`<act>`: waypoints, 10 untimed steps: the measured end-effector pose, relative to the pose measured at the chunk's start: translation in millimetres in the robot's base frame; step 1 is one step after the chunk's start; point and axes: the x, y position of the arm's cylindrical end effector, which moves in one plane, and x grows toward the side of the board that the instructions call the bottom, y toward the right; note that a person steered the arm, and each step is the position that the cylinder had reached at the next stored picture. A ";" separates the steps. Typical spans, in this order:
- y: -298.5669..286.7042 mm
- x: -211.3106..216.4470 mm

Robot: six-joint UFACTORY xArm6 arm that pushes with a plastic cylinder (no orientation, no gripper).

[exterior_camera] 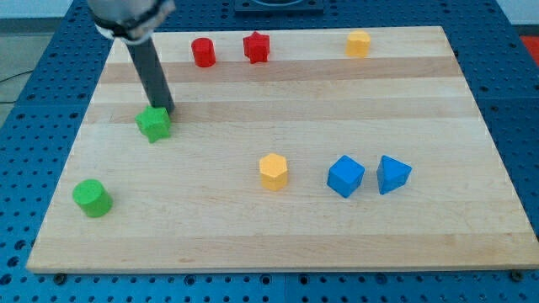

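Note:
My tip (166,110) comes down from the view's top left and rests against the upper right side of the green star block (153,124). A green cylinder (92,198) stands lower, towards the view's bottom left. Near the view's top sit a red cylinder (203,52) and a red star block (256,47), side by side. A yellow hexagonal block (273,171) lies in the middle of the board.
A blue cube (345,176) and a blue triangular block (392,174) sit close together at the view's right. A small yellow block (359,43) is at the top right. The wooden board (278,93) lies on a blue perforated table (25,126).

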 end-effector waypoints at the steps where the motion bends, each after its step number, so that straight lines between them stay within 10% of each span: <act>1: -15.6 12.0; 3: -65.3 101.4; 10: -92.1 98.6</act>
